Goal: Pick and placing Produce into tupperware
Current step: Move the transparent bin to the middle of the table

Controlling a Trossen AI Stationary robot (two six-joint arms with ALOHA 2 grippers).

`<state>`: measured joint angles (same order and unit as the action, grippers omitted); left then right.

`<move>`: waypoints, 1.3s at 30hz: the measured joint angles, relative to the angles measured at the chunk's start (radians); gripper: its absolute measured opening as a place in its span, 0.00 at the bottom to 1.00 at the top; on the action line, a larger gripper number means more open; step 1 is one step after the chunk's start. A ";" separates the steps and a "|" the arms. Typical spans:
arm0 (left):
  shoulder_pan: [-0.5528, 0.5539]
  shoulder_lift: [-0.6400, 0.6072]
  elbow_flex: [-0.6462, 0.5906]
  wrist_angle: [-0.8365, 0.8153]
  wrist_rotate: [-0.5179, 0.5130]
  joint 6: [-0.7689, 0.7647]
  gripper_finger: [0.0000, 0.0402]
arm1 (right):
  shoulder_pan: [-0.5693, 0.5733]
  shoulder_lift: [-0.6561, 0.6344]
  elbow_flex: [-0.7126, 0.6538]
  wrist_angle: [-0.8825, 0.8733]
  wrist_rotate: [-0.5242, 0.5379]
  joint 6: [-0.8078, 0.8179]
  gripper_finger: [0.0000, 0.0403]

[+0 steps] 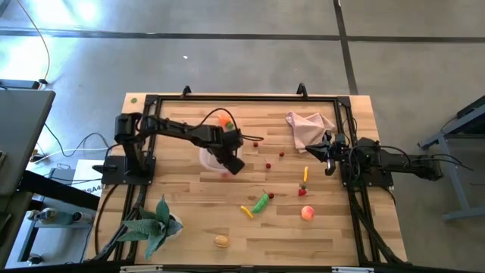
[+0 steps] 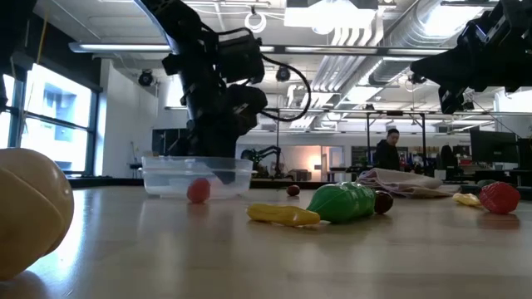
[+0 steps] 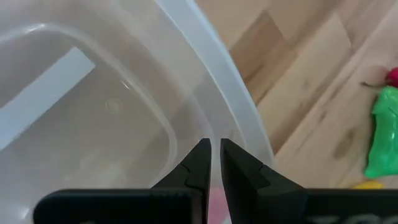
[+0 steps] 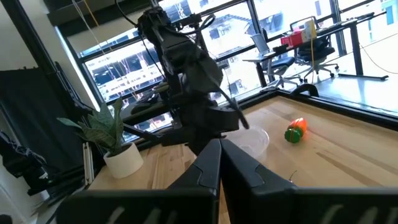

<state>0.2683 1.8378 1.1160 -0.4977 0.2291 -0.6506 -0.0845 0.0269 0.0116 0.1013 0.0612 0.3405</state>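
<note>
The clear round tupperware point(image 1: 205, 157) point(image 2: 166, 176) stands left of the table's middle. My left gripper point(image 1: 230, 164) point(image 3: 216, 149) point(image 2: 223, 176) reaches down into it, shut, with its tips beside the inner wall point(image 3: 242, 99). A red berry point(image 2: 198, 190) lies at the tub's near wall; inside or in front, I cannot tell. The orange carrot point(image 1: 225, 120) point(image 4: 296, 130) lies behind the tub. The green pepper point(image 1: 261, 202) point(image 2: 342, 203), a yellow piece point(image 1: 247, 211), the peach fruit point(image 1: 308, 214) and the tan lump point(image 1: 221, 241) lie nearer. My right gripper point(image 1: 327, 155) point(image 4: 219, 149) hovers shut at the right.
A pink cloth point(image 1: 307, 126) lies at the far right, next to my right arm. A potted leafy plant point(image 1: 155, 224) stands at the near left corner. Small red berries point(image 1: 268, 164) and a red strawberry point(image 1: 303, 190) are scattered mid-table. A dark frame point(image 1: 242, 98) borders the table.
</note>
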 joint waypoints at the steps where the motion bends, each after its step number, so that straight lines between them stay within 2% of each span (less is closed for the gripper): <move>1: -0.009 0.000 0.000 0.003 0.000 0.000 0.06 | 0.000 0.000 0.000 0.000 0.000 0.000 0.00; 10: -0.106 0.000 0.000 0.125 0.052 -0.009 0.06 | 0.000 0.000 0.000 0.000 0.000 0.000 0.00; 18: -0.143 0.000 0.000 0.203 0.019 -0.014 0.06 | 0.000 0.000 0.000 0.000 -0.001 0.000 0.00; 25: -0.073 0.000 0.000 0.259 -0.018 -0.011 0.06 | 0.000 0.000 0.000 0.000 -0.001 0.003 0.00; 39: 0.064 0.000 0.000 0.210 -0.043 0.026 0.06 | 0.000 0.000 0.000 0.000 -0.006 0.002 0.00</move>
<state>0.3325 1.8381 1.1164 -0.2880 0.1865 -0.6245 -0.0845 0.0269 0.0116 0.1009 0.0555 0.3428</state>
